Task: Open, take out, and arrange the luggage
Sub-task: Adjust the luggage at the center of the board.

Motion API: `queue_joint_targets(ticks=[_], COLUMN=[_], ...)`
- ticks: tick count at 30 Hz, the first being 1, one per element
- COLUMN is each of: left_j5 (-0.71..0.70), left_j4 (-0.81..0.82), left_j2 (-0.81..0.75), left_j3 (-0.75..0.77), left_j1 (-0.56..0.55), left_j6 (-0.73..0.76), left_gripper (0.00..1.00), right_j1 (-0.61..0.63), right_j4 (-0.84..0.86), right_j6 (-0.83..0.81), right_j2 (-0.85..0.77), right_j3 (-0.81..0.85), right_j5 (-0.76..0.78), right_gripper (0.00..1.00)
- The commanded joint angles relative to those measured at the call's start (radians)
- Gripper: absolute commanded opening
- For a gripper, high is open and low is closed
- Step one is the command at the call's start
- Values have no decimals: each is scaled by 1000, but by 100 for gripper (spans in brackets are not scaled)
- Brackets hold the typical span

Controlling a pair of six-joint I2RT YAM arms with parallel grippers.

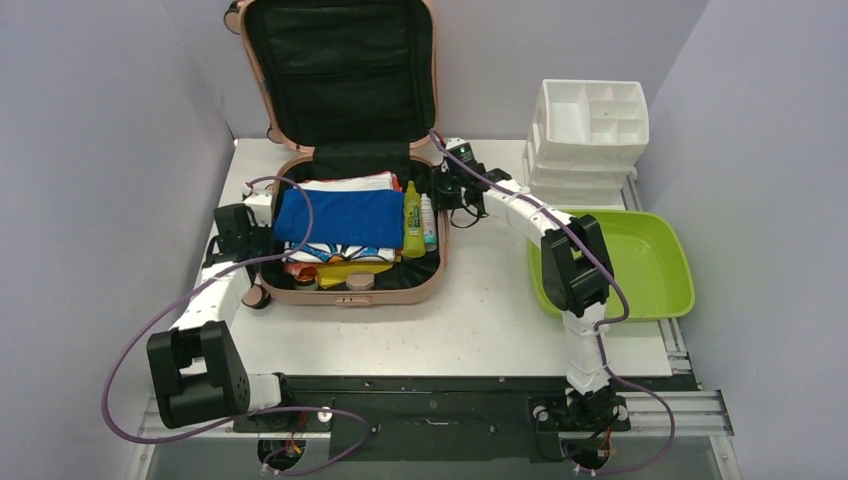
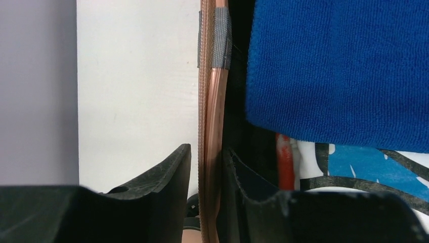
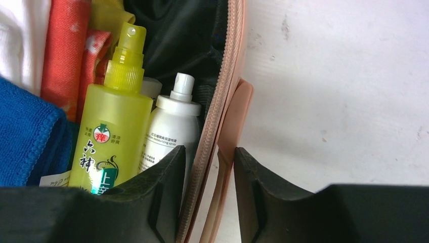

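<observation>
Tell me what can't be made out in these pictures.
- Top view: whatever lies under the blue terry towel in the salmon-pink hard-shell suitcase; the towel covers it.
- Right wrist view: the lower label of the yellow-green plastic spray bottle; the right gripper blocks it.
- Top view: contents of the white plastic compartmented organizer; too small.

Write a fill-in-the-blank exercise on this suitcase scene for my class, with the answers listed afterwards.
1. The lid of the luggage is ____, not shut.
2. The left gripper straddles the luggage's rim beside a ____ towel.
3. The right gripper straddles the rim near a yellow-green bottle and a ____ bottle.

Answers: open; blue; white.
</observation>
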Motion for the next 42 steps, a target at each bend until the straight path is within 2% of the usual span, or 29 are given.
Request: queue_joint_targets(ticks=[1,2,4,11,13,14,15,16,17,22,23,26,29,34,37,42], left_j5=[-55,-58,-60,-41,-23,-8,2,24,28,199,274,413,525,541,543,561], left_j4=[-18,-13,14,50,31,15,6,-8,-14,-146,-172,-312,-367,-314,-268,-267], left_j2=[-23,-19,1,137,148,138,125,90,68,-130,-154,-257,-337,-476,-530,-542], left_j3=[-3,9,33,158,189,204,210,218,219,270,288,301,242,100,39,28], left_j1=[79,91,105,108,108,107,106,108,108,106,105,101,100,98,101,112], left_j6=[33,38,41,29,23,21,18,12,7,-3,3,51,100,80,64,61], left_gripper=[29,36,42,48,59,70,77,90,97,96,96,96,96,96,96,96], right_j1=[72,78,81,78,76,72,68,56,33,-114,-155,-218,-255,-277,-310,-436], right_j4=[108,108,107,95,60,14,-11,-61,-86,-206,-216,-234,-220,-277,-331,-488], right_j6=[8,9,8,-67,-138,-200,-237,-296,-367,-527,-577,-654,-685,-728,-823,-1082], right_j2=[48,47,34,-122,-231,-263,-328,-360,-430,-674,-721,-799,-842,-812,-827,-925], right_j3=[54,53,47,-54,-86,-94,-117,-131,-169,-408,-440,-597,-690,-724,-717,-680], right_j5=[-69,-67,-61,-48,-51,-53,-55,-74,-85,-104,-92,-60,-60,-136,-161,-286], right_gripper=[36,36,39,49,54,58,59,61,62,64,64,64,64,61,60,61])
